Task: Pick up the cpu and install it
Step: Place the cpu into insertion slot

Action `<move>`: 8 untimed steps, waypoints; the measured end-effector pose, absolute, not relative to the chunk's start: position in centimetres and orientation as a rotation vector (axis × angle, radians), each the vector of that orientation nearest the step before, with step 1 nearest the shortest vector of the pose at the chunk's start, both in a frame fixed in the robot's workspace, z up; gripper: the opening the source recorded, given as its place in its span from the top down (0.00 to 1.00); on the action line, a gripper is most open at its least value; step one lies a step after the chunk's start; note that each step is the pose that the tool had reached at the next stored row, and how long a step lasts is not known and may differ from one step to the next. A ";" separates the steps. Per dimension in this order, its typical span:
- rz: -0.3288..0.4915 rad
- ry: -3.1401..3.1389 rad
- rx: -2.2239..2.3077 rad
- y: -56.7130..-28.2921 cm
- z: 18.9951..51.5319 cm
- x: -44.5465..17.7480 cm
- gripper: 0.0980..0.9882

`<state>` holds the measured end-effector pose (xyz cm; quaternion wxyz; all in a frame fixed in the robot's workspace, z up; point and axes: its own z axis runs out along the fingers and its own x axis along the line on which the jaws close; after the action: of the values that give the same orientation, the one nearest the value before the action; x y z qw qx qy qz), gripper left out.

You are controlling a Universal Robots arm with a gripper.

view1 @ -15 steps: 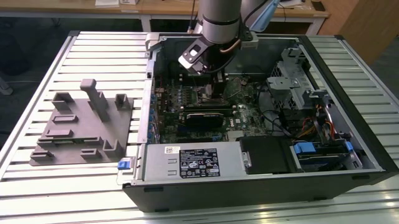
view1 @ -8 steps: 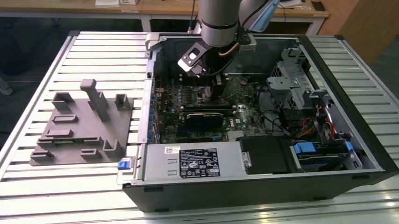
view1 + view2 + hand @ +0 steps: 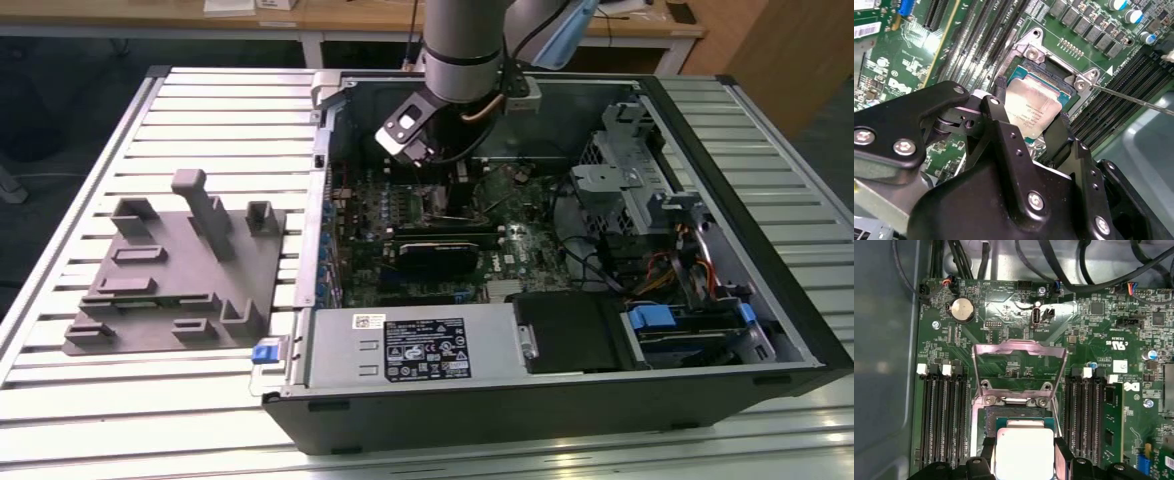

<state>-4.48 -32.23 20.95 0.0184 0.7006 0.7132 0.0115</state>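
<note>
Slatted metal bench (image 3: pixel 200 110) w/ open PC case (image 3: pixel 534 415); pincer (image 3: pixel 1031 102) grips cpu (image 3: pixel 1025 452) at mobo socket (image 3: pixel 1004 420).

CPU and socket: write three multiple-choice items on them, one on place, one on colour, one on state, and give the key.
1. Where is the cpu?
A. on the grey fixture
B. at the motherboard socket, gripped by the gripper
C. on the power supply

2. What colour is its top?
A. pale silver
B. black
C. blue

3. How is the socket's load plate?
A. closed over the cpu
B. taken off
C. swung open

Key:
1 B, the gripper's fingers flank it at the socket in both wrist views.
2 A, the lid shines pale silver.
3 C, the plate stands raised off the socket in the first wrist view.
</note>
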 end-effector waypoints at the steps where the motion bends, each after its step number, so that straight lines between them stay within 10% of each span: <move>1: 0.036 2.215 2.176 -32.2 20.9 -4.5 0.50; 8: 0.035 2.214 2.175 -32.0 20.3 -4.6 0.50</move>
<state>-4.59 -31.96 20.30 0.0186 0.7006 0.7132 0.0112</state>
